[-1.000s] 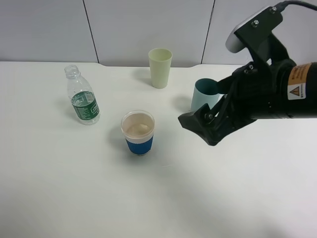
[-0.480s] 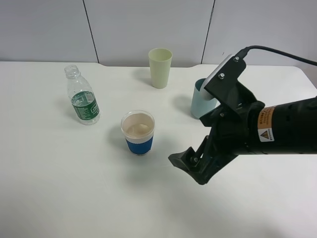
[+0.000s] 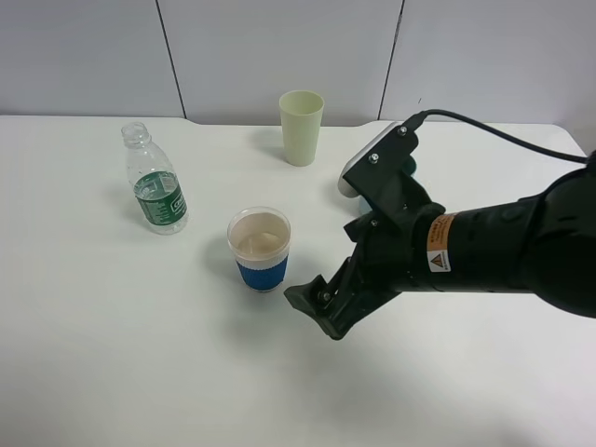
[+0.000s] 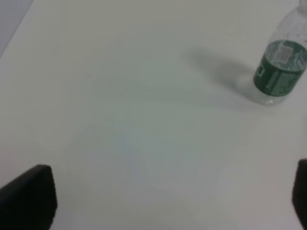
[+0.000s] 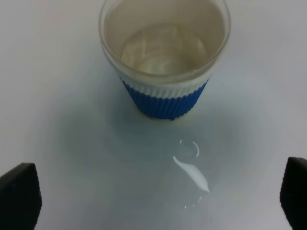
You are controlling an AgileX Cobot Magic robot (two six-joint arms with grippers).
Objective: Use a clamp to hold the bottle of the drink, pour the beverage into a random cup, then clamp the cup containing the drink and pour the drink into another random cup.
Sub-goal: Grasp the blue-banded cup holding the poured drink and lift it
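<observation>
The bottle of the drink (image 3: 155, 191), clear with a green label and no cap, stands upright at the left; the left wrist view shows its lower part (image 4: 280, 67). The blue-sleeved cup (image 3: 260, 249) stands mid-table with a little clear beverage (image 5: 163, 52) in its peach bottom. The pale yellow-green cup (image 3: 301, 127) stands at the back. My right gripper (image 3: 312, 307) hovers low just right of the blue-sleeved cup (image 5: 165, 67), open and empty, fingers (image 5: 19, 194) spread wide. My left gripper (image 4: 163, 196) is open over bare table, away from the bottle.
A small puddle of spilled clear liquid (image 5: 192, 173) lies on the white table (image 3: 140, 354) between the blue-sleeved cup and my right gripper. The right arm (image 3: 466, 247) stretches in from the right edge. A grey wall panel runs behind the table.
The right arm has swung down and to the left, from beside a teal cup to just right of the blue-sleeved cup, and now covers the teal cup. Bottle and cups have not moved.
</observation>
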